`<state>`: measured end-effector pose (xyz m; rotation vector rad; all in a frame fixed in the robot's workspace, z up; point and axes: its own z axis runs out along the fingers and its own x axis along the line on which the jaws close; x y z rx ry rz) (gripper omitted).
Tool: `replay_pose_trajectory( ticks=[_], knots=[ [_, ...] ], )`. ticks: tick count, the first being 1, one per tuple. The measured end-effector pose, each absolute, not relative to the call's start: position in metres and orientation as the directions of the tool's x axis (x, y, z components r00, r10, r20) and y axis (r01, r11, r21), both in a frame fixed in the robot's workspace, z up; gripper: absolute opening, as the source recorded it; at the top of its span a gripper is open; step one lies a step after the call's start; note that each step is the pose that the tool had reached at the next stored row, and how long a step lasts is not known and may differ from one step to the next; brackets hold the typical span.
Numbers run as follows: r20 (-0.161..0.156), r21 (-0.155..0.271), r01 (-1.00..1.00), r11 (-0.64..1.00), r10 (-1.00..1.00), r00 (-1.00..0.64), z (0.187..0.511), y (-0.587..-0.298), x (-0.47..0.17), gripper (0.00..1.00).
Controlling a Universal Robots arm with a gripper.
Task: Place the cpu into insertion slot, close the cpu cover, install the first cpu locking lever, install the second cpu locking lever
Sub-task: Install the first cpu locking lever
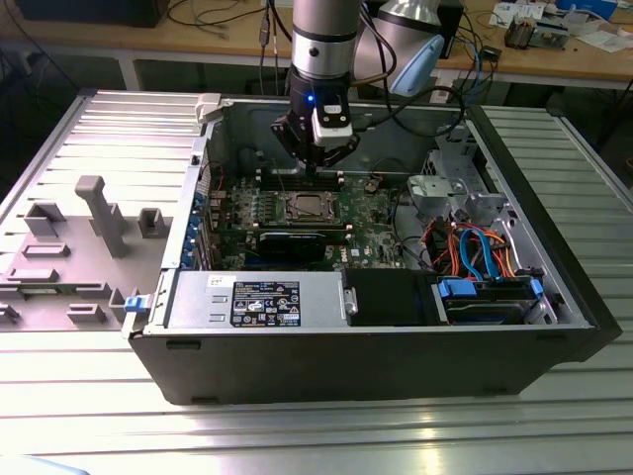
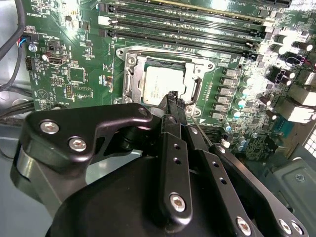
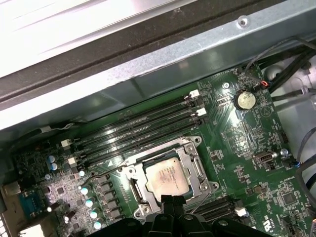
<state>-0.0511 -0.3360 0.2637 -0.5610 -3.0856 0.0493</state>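
cpu (image 3: 168, 177) seated in the insertion slot (image 1: 305, 208), gripper (image 2: 173, 98) just over it

The chip lies flat in the socket on the green motherboard (image 2: 74, 74), inside the open computer case (image 1: 396, 366). Its silver-grey top shows through the window of the cpu cover (image 3: 196, 169), whose metal frame lies down around it. A thin wire lever (image 2: 198, 92) sticks out away from one side of the socket; it is not latched. In both wrist views the gripper hangs over the socket's edge, its tip just beside the chip, the jaws pressed together with nothing between them. In the exterior view it stands over the long black memory slots (image 3: 138, 131), which lie just beside the socket. The grey power-supply box (image 1: 262, 297) lies along the case's near wall.
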Motion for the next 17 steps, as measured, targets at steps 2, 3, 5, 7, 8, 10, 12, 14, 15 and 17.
replay_pose_trajectory(
  ticks=[2,3,5,7,8,10,12,14,15,17],
  knots=[
    [-0.001,-0.032,0.348,0.937,0.348,-0.937,0.2637,-0.3360,-0.0511,0.11],
    [-0.001,-0.032,0.346,0.938,0.346,-0.938,0.2637,-0.3360,-0.0511,0.11],
    [-0.001,-0.032,0.341,0.940,0.341,-0.940,0.2637,-0.3360,-0.0511,0.11],
    [-0.001,-0.032,0.337,0.941,0.337,-0.941,0.2637,-0.3360,-0.0511,0.11],
    [-0.001,-0.032,0.334,0.942,0.334,-0.943,0.2637,-0.3360,-0.0511,0.11],
    [-0.001,-0.032,0.328,0.944,0.328,-0.945,0.2637,-0.3360,-0.0511,0.11],
    [-0.001,-0.032,0.323,0.946,0.323,-0.946,0.2637,-0.3360,-0.0511,0.11],
    [-0.001,-0.032,0.317,0.948,0.318,-0.948,0.2637,-0.3360,-0.0511,0.11],
    [-0.001,-0.032,0.314,0.949,0.314,-0.949,0.2637,-0.3360,-0.0511,0.11],
    [-0.001,-0.032,0.310,0.950,0.310,-0.951,0.2637,-0.3360,-0.0511,0.11]
  ],
)
